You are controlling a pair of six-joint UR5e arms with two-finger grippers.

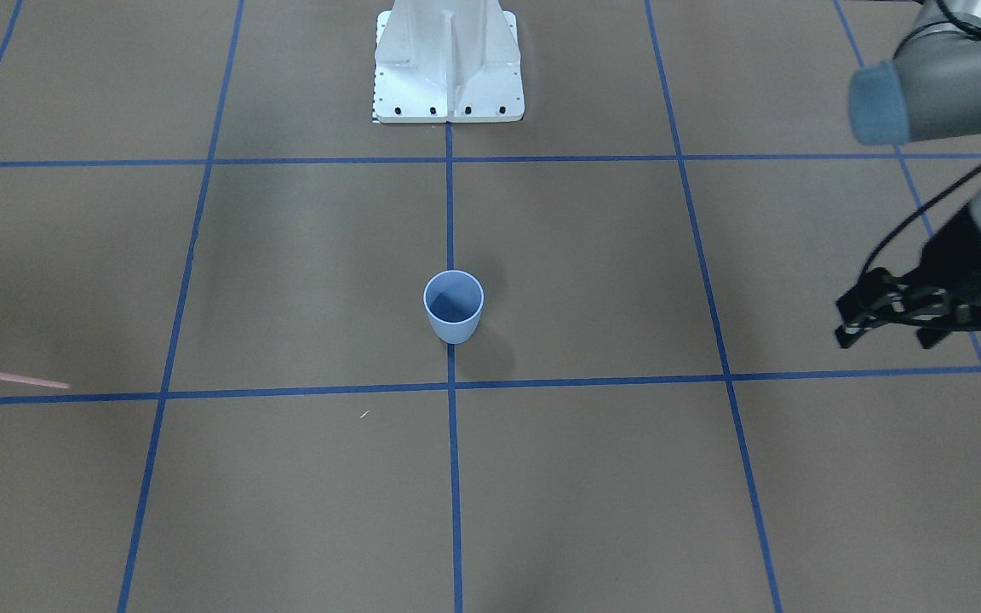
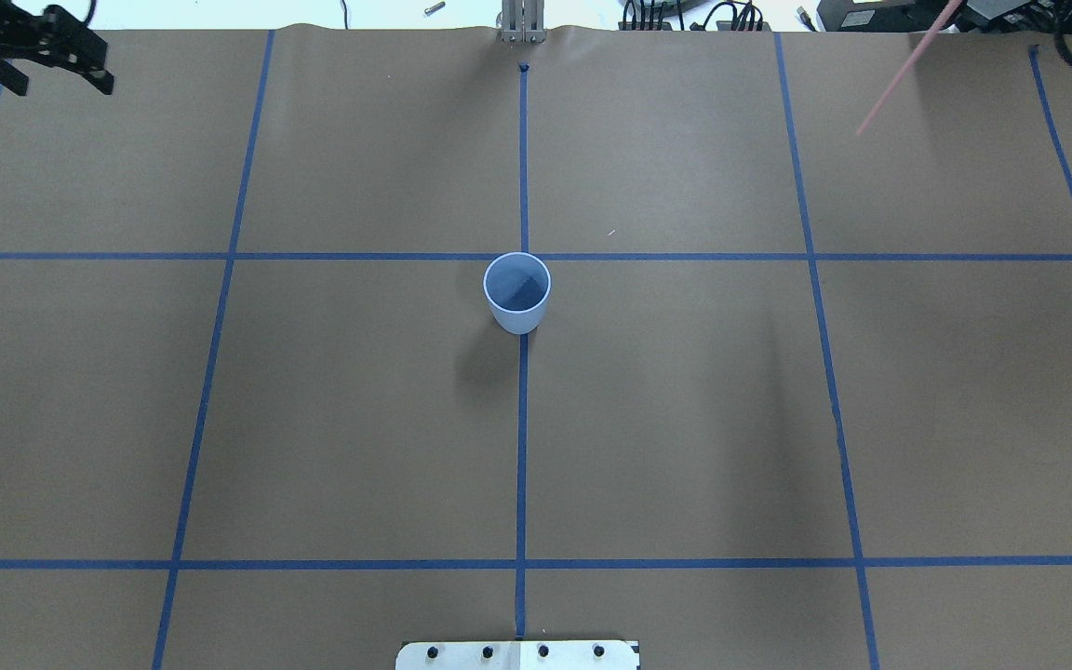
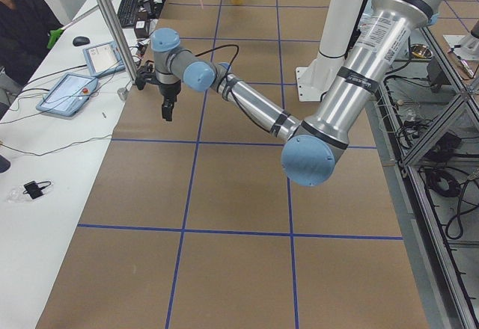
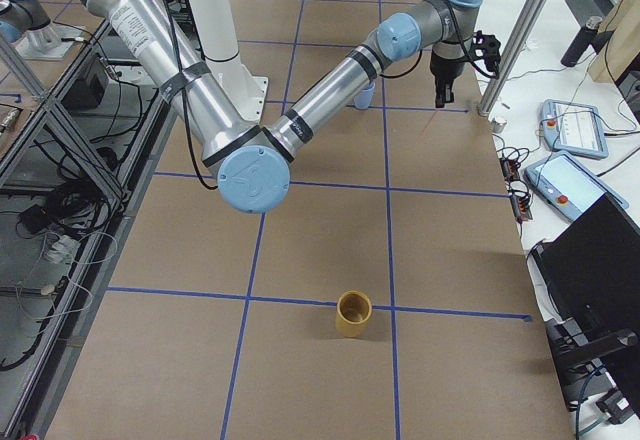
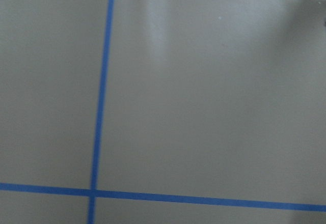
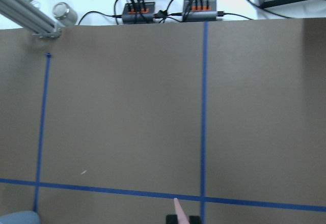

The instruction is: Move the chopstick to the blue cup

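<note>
One table [image 2: 359, 419], covered in brown paper with a blue tape grid, fills the overhead view; two grey arms reach over it, the left arm [image 3: 329, 112] and the right arm [image 4: 200, 90]. The black two-finger left gripper [image 2: 33, 58] hangs in that view's upper left corner, fingers apart and empty; the black right gripper [image 4: 439, 95] points down at the top of the right-side view. The small pale blue plastic cup [image 2: 517, 318] stands upright at the overhead view's centre on the middle tape line, and the thin pale pink chopstick [image 2: 899, 79], clamped between the right gripper's fingers, slants through its upper right.
</note>
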